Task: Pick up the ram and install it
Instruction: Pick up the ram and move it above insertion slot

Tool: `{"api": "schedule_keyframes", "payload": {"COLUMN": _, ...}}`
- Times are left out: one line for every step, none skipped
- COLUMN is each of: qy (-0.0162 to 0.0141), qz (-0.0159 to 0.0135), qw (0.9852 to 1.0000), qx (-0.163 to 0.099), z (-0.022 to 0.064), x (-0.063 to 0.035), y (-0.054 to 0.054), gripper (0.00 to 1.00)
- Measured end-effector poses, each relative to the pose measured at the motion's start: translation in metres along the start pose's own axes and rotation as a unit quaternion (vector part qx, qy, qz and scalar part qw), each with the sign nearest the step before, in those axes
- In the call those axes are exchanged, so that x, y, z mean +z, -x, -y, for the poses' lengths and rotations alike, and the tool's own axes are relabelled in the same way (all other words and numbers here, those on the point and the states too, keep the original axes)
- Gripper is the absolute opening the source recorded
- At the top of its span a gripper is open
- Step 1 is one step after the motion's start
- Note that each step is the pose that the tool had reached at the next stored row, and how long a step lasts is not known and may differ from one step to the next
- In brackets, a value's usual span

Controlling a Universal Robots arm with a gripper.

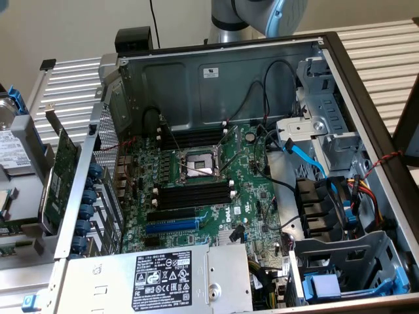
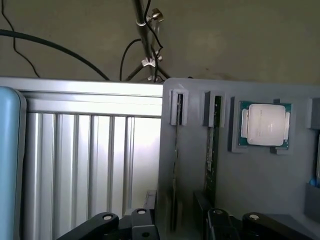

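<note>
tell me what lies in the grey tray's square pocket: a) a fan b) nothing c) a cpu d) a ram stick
c: a silver-lidded cpu lies flat in the square pocket of the tray, with the ram on edge in a slot beside it.

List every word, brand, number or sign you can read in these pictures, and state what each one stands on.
"DELL": white print on the green motherboard.
"DELL": top corner of the power supply label; the rest of its print is too small to read.
White sticker on the case wall: too small to read.
Drive label at the exterior view's left: too blurred to read.
Processor lid: no legible marking.
</note>
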State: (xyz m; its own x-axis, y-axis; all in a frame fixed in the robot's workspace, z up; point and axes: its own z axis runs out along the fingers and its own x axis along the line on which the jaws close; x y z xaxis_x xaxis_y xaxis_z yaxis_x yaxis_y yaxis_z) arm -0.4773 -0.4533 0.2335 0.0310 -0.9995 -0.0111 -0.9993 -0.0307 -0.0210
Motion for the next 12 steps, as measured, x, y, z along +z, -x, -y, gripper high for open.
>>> {"api": "schedule_keyframes", "payload": {"qy": -0.0001, "qz": 0.0002, "qw": 1.0000, "qx": 0.000, "z": 0.0000, "x": 0.0018, "y": -0.001, "gripper": 0.42}}
{"api": "schedule_keyframes", "payload": {"qy": -0.0002, "qz": 0.0004, "qw": 1.0000, "qx": 0.000, "z": -0.0001, "x": 0.0038, "y": -0.002, "gripper": 0.42}}
{"api": "schedule_keyframes", "payload": {"qy": -0.0001, "qz": 0.0005, "qw": 1.0000, "qx": 0.000, "z": -0.0001, "x": 0.0055, "y": -0.003, "gripper": 0.42}}
{"api": "schedule_keyframes", "payload": {"qy": -0.0002, "qz": 0.0005, "qw": 1.0000, "qx": 0.000, "z": -0.0002, "x": 0.0073, "y": -0.003, "gripper": 0.42}}
{"api": "schedule_keyframes", "payload": {"qy": -0.0001, "qz": 0.0006, "qw": 1.0000, "qx": 0.000, "z": -0.0003, "x": 0.0090, "y": -0.003, "gripper": 0.42}}
{"api": "schedule_keyframes", "payload": {"qy": -0.0001, "qz": 0.0008, "qw": 1.0000, "qx": 0.000, "z": -0.0003, "x": 0.0108, "y": -0.003, "gripper": 0.42}}
{"api": "schedule_keyframes", "payload": {"qy": -0.0001, "qz": 0.0013, "qw": 1.0000, "qx": 0.000, "z": -0.0002, "x": 0.0127, "y": -0.003, "gripper": 0.42}}
{"api": "schedule_keyframes", "payload": {"qy": -0.0001, "qz": 0.0019, "qw": 1.0000, "qx": 0.000, "z": -0.0002, "x": 0.0146, "y": -0.003, "gripper": 0.42}}
{"api": "schedule_keyframes", "payload": {"qy": -0.0001, "qz": 0.0023, "qw": 1.0000, "qx": 0.000, "z": -0.0001, "x": 0.0161, "y": -0.003, "gripper": 0.42}}
{"api": "schedule_keyframes", "payload": {"qy": -0.0001, "qz": 0.0023, "qw": 1.0000, "qx": 0.000, "z": 0.0000, "x": 0.0173, "y": -0.002, "gripper": 0.42}}
{"api": "schedule_keyframes", "payload": {"qy": -0.0001, "qz": 0.0023, "qw": 1.0000, "qx": 0.000, "z": 0.0001, "x": 0.0184, "y": -0.001, "gripper": 0.42}}
{"api": "schedule_keyframes", "payload": {"qy": -0.0001, "qz": 0.0023, "qw": 1.0000, "qx": 0.000, "z": 0.0001, "x": 0.0195, "y": 0.000, "gripper": 0.42}}
